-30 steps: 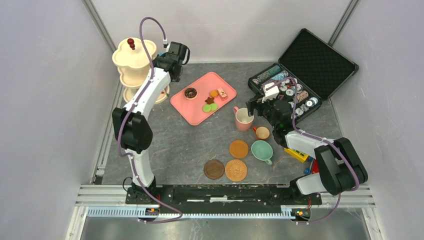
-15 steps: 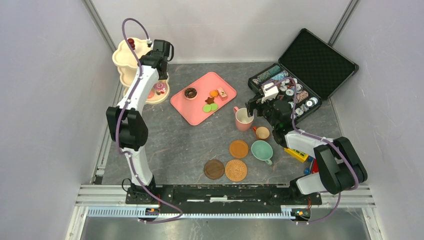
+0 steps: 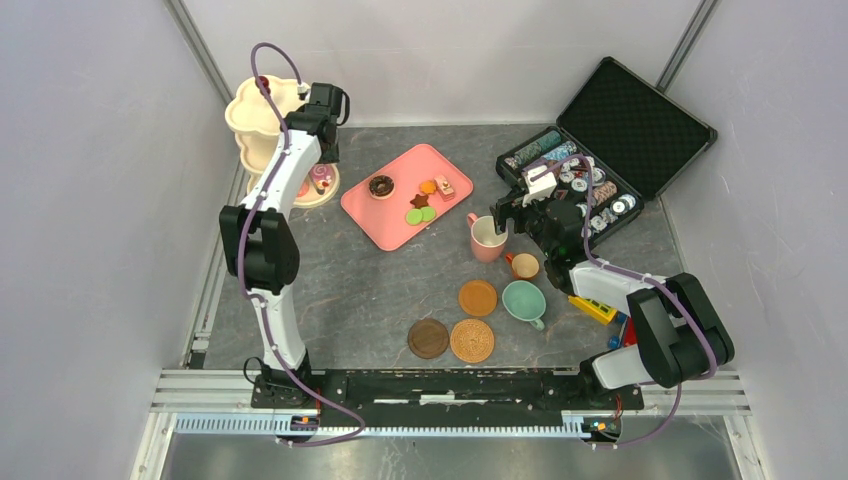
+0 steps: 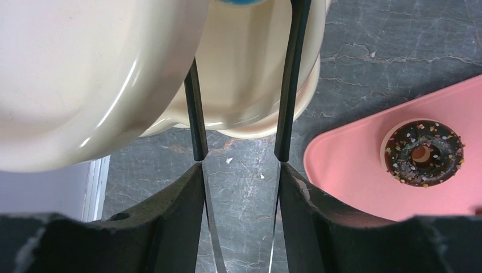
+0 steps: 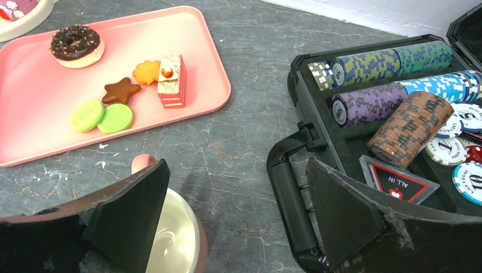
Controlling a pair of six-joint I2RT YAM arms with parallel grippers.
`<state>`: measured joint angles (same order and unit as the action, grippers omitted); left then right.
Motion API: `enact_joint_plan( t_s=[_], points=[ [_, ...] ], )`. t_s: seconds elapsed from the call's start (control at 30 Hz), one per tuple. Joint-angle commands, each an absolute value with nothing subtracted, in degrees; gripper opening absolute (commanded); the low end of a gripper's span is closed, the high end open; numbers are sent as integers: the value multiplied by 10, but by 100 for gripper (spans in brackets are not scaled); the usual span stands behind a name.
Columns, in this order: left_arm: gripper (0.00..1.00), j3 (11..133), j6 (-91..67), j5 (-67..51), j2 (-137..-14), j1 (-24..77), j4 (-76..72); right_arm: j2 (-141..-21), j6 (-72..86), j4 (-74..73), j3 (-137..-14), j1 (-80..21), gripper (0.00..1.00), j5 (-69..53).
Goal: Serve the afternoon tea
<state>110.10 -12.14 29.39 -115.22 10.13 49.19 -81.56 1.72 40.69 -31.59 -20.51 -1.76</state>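
Observation:
The cream three-tier stand (image 3: pixel 262 112) with a red knob stands at the back left, with pastries on its bottom tier (image 3: pixel 318 180). My left gripper (image 3: pixel 322 108) is partly open and holds a pair of tongs beside its tiers, and in the left wrist view the tongs' black arms reach along the middle tier (image 4: pixel 244 68). The pink tray (image 3: pixel 372 215) holds a chocolate donut (image 3: pixel 381 186) and several small pastries (image 5: pixel 170 74). My right gripper (image 3: pixel 508 208) is open over the pink cup (image 3: pixel 487 237). Its left finger (image 5: pixel 133 210) covers part of that cup (image 5: pixel 179 239).
A brown cup (image 3: pixel 524 266), a teal cup (image 3: pixel 524 301) and three round coasters (image 3: pixel 477 297) (image 3: pixel 428 338) (image 3: pixel 472 340) lie at the front centre. An open black case of poker chips (image 3: pixel 590 170) sits at the back right. A yellow block (image 3: pixel 592 308) lies by the right arm.
My left gripper has shifted slightly left at the stand, uncovering more of the bottom tier. The right arm has barely moved.

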Motion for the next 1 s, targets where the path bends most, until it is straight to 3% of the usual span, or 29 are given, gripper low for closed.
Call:
enact_joint_plan(
  t_s=[0.0,0.97],
  points=[
    [56,1121,-141,281,-1139,98,472,-820,22,432,-330,-203,98,-27],
    [60,1067,-177,252,-1064,97,468,-824,21,409,-345,-203,98,-31]
  ],
)
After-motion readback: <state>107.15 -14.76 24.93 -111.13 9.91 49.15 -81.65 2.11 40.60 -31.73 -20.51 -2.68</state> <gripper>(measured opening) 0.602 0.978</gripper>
